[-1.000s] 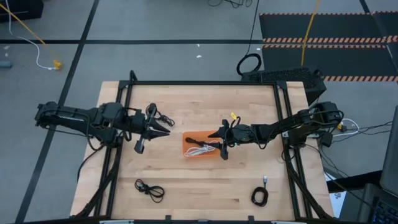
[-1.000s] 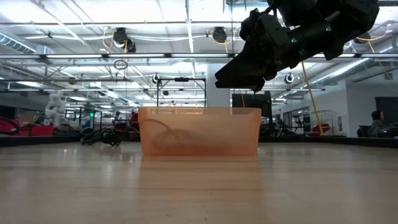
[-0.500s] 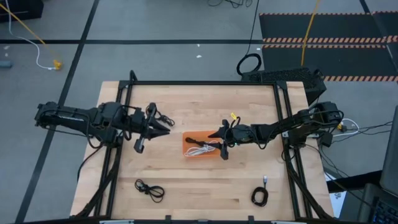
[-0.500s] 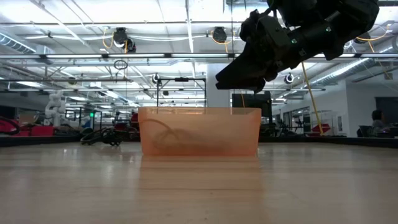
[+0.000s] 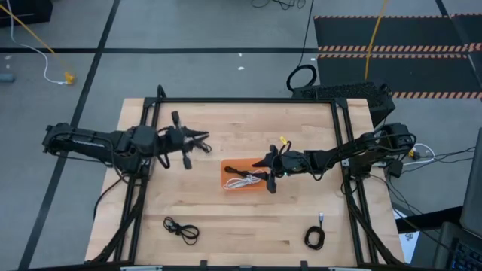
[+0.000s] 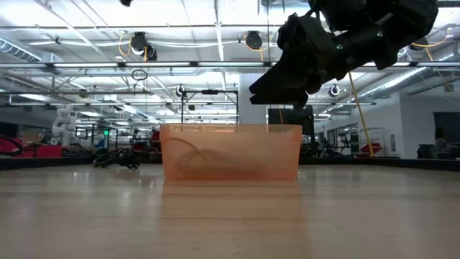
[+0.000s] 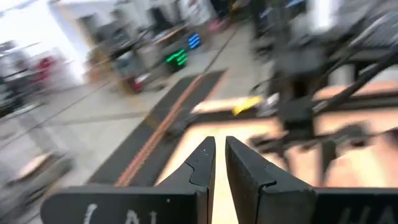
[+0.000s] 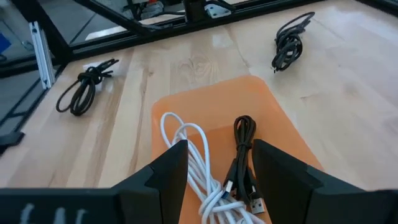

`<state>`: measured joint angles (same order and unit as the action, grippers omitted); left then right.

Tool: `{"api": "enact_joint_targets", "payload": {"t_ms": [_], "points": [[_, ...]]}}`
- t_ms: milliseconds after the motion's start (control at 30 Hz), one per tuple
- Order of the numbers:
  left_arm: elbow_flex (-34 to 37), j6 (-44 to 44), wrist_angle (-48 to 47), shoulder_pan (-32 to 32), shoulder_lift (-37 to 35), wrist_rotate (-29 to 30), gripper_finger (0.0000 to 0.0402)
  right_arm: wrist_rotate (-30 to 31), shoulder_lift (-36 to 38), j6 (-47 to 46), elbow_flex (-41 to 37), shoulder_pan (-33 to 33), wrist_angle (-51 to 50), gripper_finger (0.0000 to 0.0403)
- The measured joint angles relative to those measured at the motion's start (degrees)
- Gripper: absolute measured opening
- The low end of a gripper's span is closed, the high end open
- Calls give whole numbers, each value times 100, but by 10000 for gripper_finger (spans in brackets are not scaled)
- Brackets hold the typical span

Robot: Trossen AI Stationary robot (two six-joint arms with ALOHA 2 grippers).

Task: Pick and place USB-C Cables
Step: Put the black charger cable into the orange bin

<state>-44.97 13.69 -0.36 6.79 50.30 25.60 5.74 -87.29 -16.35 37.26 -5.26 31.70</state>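
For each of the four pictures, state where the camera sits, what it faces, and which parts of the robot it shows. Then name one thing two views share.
High view: overhead, looking down on table and both arms.
Low view: at tabletop height, facing orange tray; right arm above it.
Left wrist view: behind left gripper, nearly shut, facing the room.
Right wrist view: behind right gripper, open, over white cable and black cable.
Shared: high and right wrist views show the tray's cables.

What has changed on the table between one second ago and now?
The left gripper turned and swung toward the far edge of the table; its fingers are nearly shut and hold nothing. The right gripper stayed over the orange tray, which holds the white cable and one black cable. The other black cables did not move.
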Motion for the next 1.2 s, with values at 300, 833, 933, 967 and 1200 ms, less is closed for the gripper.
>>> {"api": "enact_joint_targets", "payload": {"t_ms": [300,833,933,967,1200], "points": [[0,-1562,-2639,-756,-123,946,42,2,-2,-544,0,0,-32,169],[0,-1698,-4294,-1920,73,-800,57,20,-2,-556,-1,15,-27,169],[0,-1565,-4340,-2060,175,-964,78,20,-2,-547,0,15,-26,169],[0,-1561,-4355,-2103,221,-1074,86,20,-2,-547,0,15,-24,169],[0,-1253,-4354,-2162,730,-1368,136,20,-1,-518,0,-2,671,169]]}}
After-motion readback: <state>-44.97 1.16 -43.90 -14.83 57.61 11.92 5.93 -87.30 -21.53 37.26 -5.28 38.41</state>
